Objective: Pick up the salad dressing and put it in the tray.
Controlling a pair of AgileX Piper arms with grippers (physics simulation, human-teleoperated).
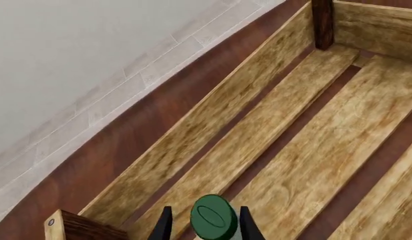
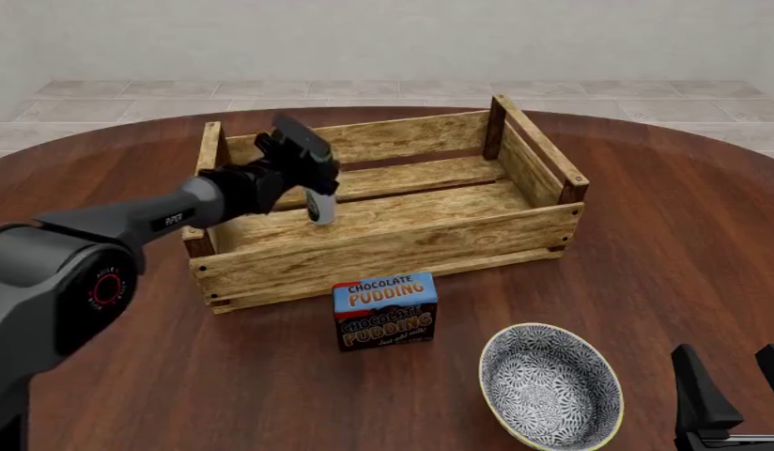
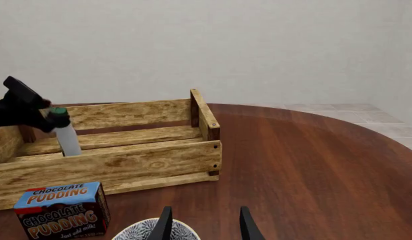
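The left gripper [image 2: 315, 199] is open around the green cap of the salad dressing [image 3: 66, 137], inside the tray [image 2: 400, 249]; its bottom may touch the slats. The right gripper [image 2: 735, 390] waits open near the bowl [image 2: 548, 387].

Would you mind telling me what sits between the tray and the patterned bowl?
The chocolate pudding box stands between the tray and the bowl, just before the tray's near wall; the front view shows it.

Salad dressing [image 2: 320, 208] inside tray [image 2: 387, 252], left end; pudding box [image 2: 384, 311] before tray; bowl [image 2: 550, 386] right-front.
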